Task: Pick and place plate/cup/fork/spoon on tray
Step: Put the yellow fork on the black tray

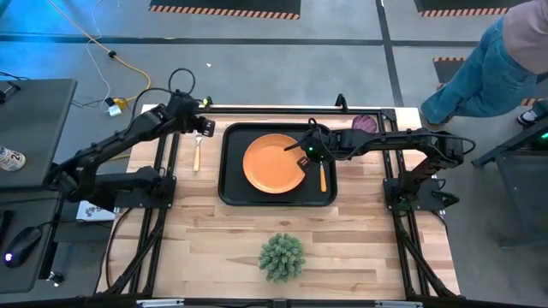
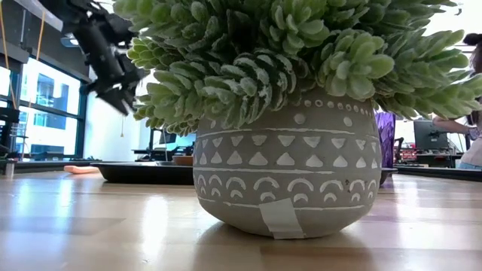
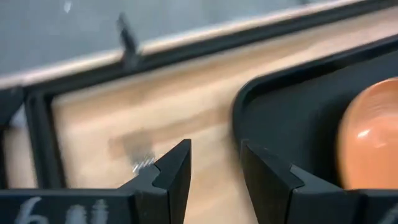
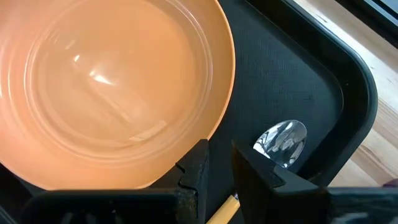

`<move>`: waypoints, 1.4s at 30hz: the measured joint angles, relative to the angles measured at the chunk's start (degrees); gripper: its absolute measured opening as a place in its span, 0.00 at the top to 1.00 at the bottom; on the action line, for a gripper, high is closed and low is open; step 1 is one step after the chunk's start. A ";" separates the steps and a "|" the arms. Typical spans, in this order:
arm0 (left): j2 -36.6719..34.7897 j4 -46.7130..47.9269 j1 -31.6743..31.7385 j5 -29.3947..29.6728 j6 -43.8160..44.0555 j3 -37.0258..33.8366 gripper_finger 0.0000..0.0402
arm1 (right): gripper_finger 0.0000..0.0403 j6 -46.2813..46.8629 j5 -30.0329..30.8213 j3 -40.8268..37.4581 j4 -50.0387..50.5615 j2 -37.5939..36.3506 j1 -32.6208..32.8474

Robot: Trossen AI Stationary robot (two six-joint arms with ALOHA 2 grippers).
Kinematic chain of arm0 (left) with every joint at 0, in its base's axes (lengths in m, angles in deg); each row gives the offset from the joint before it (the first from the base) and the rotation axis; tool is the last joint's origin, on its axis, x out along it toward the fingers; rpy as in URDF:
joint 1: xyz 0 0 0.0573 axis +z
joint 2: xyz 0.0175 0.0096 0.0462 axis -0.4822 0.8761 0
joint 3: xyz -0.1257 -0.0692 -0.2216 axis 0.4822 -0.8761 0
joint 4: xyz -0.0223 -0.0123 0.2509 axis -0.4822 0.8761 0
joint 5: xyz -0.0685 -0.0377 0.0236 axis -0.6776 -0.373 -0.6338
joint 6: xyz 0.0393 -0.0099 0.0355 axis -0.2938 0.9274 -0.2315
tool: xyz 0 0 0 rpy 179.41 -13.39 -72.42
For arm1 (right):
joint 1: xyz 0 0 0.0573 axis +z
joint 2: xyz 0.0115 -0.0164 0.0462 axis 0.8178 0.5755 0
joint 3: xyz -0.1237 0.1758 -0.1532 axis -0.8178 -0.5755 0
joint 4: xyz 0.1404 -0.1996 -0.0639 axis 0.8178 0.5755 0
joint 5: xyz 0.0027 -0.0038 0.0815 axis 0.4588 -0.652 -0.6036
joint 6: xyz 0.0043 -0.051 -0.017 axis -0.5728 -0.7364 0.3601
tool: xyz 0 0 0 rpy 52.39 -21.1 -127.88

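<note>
**Inspector:** Where are the task items?

**Recorder:** Round orange plastic plate (image 1: 274, 163) and orange-handled silver spoon (image 1: 323, 177) lie on the flat black rectangular tray (image 1: 233, 192). The slim fork (image 1: 197, 147) lies on the wooden table (image 1: 214, 248); the purple tumbler (image 1: 364, 122) is beside the tray.

**Inspector:** Grippers?

**Recorder:** Left gripper (image 3: 214, 163) parted, empty, above the fork. Right gripper (image 4: 219, 163) over the plate's rim; whether it grips, I cannot tell.

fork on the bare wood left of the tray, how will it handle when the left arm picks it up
The slim silver-tined fork with a tan handle lies flat on the wooden table, so it probably offers little height to pinch. It looks thin and stiff, likely light, and may pivot if gripped off-centre. The left gripper, fingers open, hangs near its tines.
</note>
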 joint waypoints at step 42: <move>24.34 9.25 1.83 4.14 13.89 0.00 0.67 | 0.85 -1.72 -0.02 0.02 0.02 0.04 2.91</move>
